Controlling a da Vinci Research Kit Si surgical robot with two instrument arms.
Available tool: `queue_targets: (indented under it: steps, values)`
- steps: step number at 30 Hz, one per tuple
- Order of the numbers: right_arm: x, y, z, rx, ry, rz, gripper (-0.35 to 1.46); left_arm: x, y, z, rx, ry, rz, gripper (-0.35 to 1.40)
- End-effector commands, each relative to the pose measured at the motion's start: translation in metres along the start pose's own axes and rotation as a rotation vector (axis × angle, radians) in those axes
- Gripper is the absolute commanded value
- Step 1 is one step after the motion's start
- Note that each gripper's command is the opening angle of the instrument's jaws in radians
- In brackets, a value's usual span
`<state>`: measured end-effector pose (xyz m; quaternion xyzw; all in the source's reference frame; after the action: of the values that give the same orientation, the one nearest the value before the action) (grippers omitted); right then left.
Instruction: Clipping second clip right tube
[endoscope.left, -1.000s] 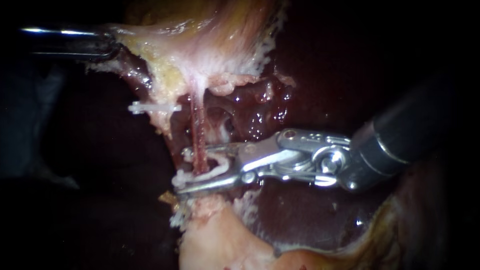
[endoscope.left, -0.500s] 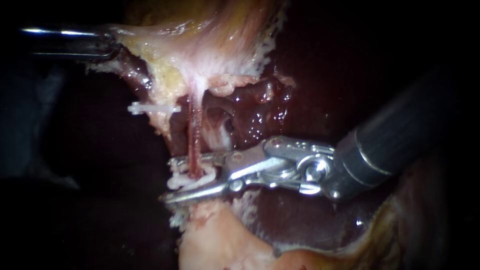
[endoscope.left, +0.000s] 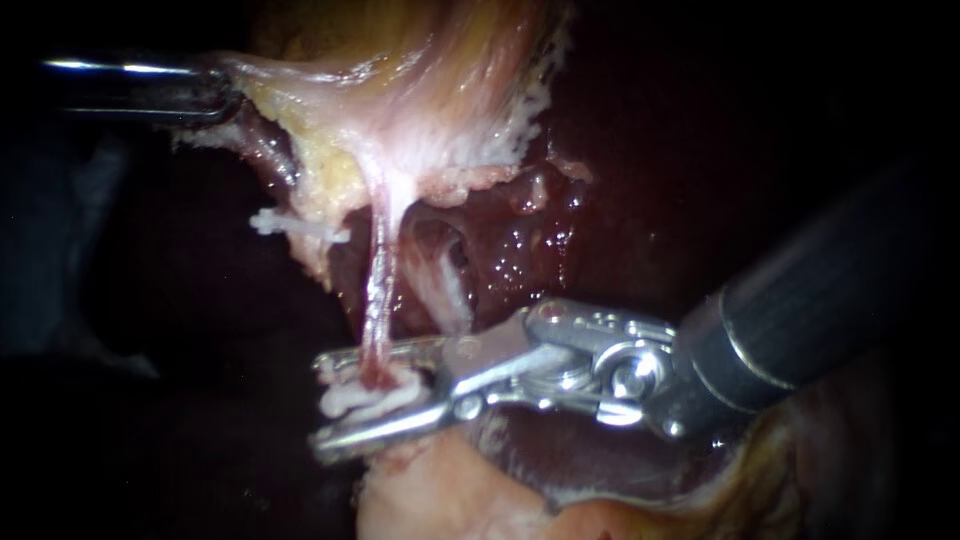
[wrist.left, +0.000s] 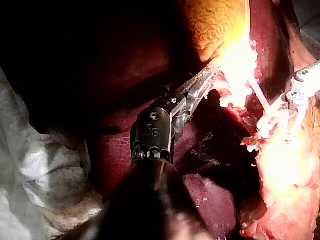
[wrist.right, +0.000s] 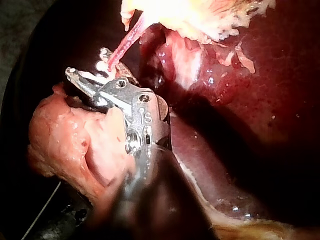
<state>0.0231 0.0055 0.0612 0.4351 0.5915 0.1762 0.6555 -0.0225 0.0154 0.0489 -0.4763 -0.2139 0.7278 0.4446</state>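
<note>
Right instrument (endoscope.left: 320, 405) holds a white clip (endoscope.left: 375, 398) around the reddish tube (endoscope.left: 378, 290); jaws half closed. Left instrument (wrist.left: 205, 80) pinches gallbladder (endoscope.left: 400, 110) (jaws clamped).

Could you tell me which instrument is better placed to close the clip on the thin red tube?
The right instrument: its jaws hold the white clip right at the thin red tube. The left instrument is off holding the pale tissue taut.

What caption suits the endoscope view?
The right instrument holds a white clip in its jaws at a thin red tube.
</note>
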Motion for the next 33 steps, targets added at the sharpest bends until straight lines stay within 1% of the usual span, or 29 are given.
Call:
queue_targets:
  steps: [1, 11, 19, 23, 28, 31, 32, 33]
  values:
    - [-0.0001, 0.0000, -0.0001, 0.000, 0.000, 0.000, 0.45, 0.0000, 0.0000, 0.0000, 0.000, 0.000, 0.000, -0.35]
    - [0.0000, 0.0004, -0.0005, -0.001, 0.000, 0.001, 0.33, 0.0000, 0.0000, 0.0000, 0.000, 0.000, 0.000, -0.35]
    - [-0.0001, 0.0007, -0.0008, -0.015, 0.006, 0.001, 0.21, 0.0000, 0.0000, 0.0001, 0.000, 0.000, 0.000, -0.35]
    - [-0.0001, 0.0007, -0.0011, -0.020, 0.008, 0.001, 0.07, 0.0000, 0.0000, 0.0001, 0.000, 0.000, 0.000, -0.35]
    - [0.0001, 0.0008, -0.0013, -0.035, 0.015, 0.002, -0.06, 0.0000, 0.0000, 0.0001, 0.000, 0.000, 0.000, -0.35]
    - [0.0002, 0.0009, -0.0016, -0.039, 0.013, 0.003, -0.21, 0.0000, 0.0001, 0.0001, 0.001, 0.000, 0.000, -0.35]
    - [0.0002, 0.0009, -0.0018, -0.039, 0.013, 0.003, -0.32, 0.0000, 0.0000, 0.0000, 0.001, 0.000, 0.000, -0.35]
    - [0.0001, 0.0009, -0.0019, -0.039, 0.014, 0.009, -0.35, 0.0000, 0.0001, 0.0000, 0.001, 0.000, 0.000, -0.35]
